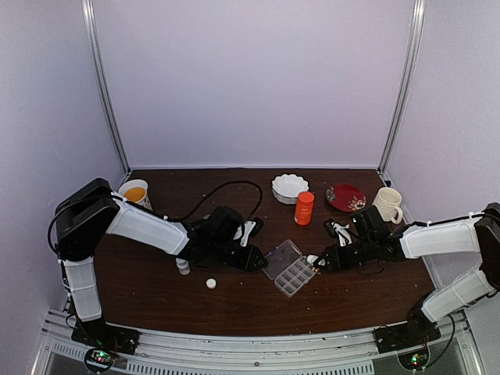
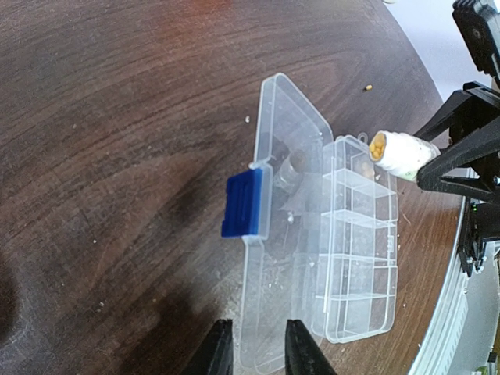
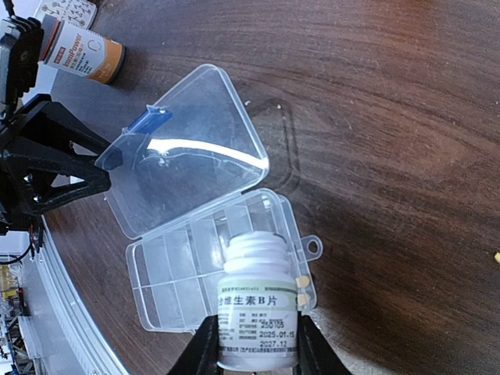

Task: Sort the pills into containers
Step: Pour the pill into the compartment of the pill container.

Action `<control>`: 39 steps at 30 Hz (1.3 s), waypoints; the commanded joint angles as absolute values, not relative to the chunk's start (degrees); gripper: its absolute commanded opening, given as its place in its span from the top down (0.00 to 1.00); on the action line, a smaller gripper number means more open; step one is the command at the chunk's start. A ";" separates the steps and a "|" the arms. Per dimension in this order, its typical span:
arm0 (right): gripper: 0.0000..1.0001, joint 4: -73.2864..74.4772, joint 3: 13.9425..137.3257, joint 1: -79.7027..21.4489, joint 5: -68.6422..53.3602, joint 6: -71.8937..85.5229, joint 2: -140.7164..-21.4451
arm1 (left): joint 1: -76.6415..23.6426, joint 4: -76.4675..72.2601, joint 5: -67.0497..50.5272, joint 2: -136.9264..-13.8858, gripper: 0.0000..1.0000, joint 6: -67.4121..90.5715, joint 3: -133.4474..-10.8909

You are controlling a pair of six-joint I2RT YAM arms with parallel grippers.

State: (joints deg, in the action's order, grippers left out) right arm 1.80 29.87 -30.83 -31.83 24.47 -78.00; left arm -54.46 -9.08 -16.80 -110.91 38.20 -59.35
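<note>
A round white cup [image 1: 135, 193] stands far left on the dark wood-grain table [image 1: 156, 297]. Nearer are a stubby white vial [image 1: 183, 267] and a flat round white cap [image 1: 210, 283].

The left gripper [image 2: 258, 336] is part open at the short end of the lid [image 2: 285, 156]. The lid is a thin, glossy clear plastic sheet with rounded corners, open and tilted up, with a blue rectangular latch [image 2: 242, 203] on its long edge.

Hinged beside it, the box [image 3: 172, 281] is the same clear plastic, ribbed into small squarish cells.

The right gripper [image 3: 258, 324] is clamped on a white cylindrical bottle [image 3: 251, 258] with a printed paper label, tipped mouth-first over the box's tabbed end.

Two beige pills [image 3: 301, 280] sit beside the bottle's neck at that end. Whether they are in a cell or on the rim, I cannot tell. More show inside the bottle's mouth, and one stray lies on the wood.

Behind stand an orange tube [image 1: 304, 208] and a fluted white bowl [image 1: 290, 187]. To the right are a red plate [image 1: 344, 197] and a cream mug [image 1: 388, 205].
</note>
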 commanded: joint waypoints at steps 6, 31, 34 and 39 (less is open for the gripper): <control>1.00 2.67 30.96 -30.59 -29.42 24.74 -76.81 | -54.19 -11.50 -17.46 -109.60 0.74 37.47 -58.62; 1.00 4.17 32.26 -30.59 -33.31 23.13 -80.20 | -54.26 -11.35 -17.47 -109.71 0.74 37.53 -58.72; 1.00 0.90 30.62 -30.59 -32.17 25.51 -78.86 | -54.24 -11.31 -17.45 -109.64 0.74 37.53 -58.71; 1.00 0.36 30.90 -30.59 -34.55 26.19 -78.10 | -54.27 -11.31 -17.53 -109.69 0.74 37.52 -58.76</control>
State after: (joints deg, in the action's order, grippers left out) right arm 3.27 31.29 -30.83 -33.04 24.62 -79.53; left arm -54.46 -9.06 -16.91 -110.91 38.20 -59.35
